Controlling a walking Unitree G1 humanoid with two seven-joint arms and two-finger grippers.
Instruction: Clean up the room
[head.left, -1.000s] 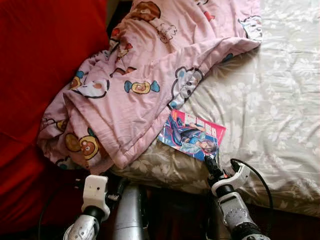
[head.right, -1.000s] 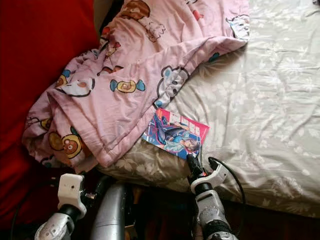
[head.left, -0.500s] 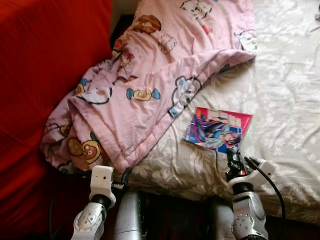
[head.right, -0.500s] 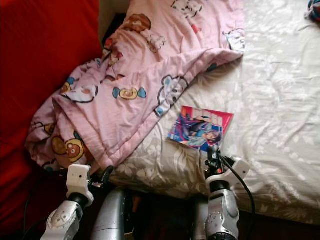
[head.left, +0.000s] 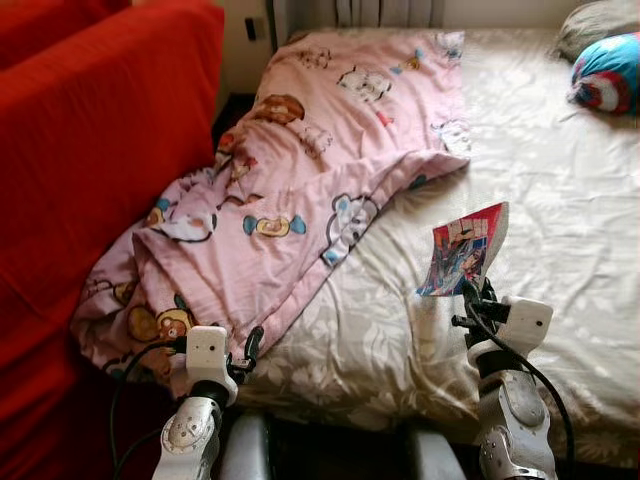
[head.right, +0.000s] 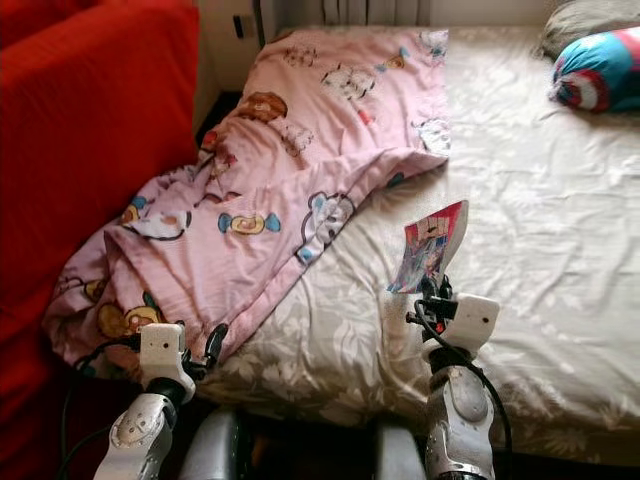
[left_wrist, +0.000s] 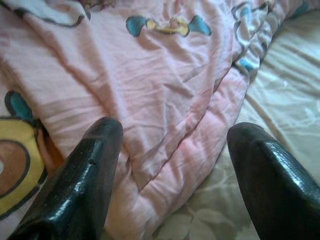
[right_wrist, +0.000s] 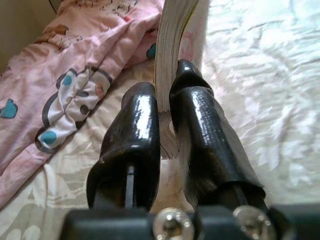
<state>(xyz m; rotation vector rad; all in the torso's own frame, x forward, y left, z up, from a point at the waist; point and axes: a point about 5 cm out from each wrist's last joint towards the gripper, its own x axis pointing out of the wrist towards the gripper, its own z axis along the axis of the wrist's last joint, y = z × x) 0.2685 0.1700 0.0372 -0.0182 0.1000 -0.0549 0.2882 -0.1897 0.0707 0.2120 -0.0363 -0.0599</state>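
the right claw (head.left: 478, 297) sat in the lower right of the head view, its two black fingers (right_wrist: 137, 130) pinched together on the bottom edge of a comic book (head.left: 462, 250). in the right wrist view the page block ran up between the fingers, so the grip was across the thickness of the book, with a finger on each cover. that seemed to be why the book stood nearly upright, cover facing the camera, lifted off the bed (head.left: 560, 230) rather than lying on it; a thin flat thing on a soft sheet is hard to pinch from above, and holding one edge let it hang clear for carrying away. it was held just above the pale floral sheet, right of the centre of the frame, apart from the pink blanket (head.left: 300, 190)

the left claw (head.left: 248, 348) was low in the lower left of the frame, fingers spread apart and holding nothing. in its wrist view the two fingers (left_wrist: 80, 180) framed a fold of the blanket where that met the sheet, so it looked aimed at the hem, though it was not touching it

the blanket lay crumpled across the left half of the bed, spilling down towards the red sofa (head.left: 90, 150) at the left edge. a striped cushion (head.left: 605, 75) rested in the upper right corner. judging by this, the tidying was at an early stage: the book was in hand, the blanket not yet straightened
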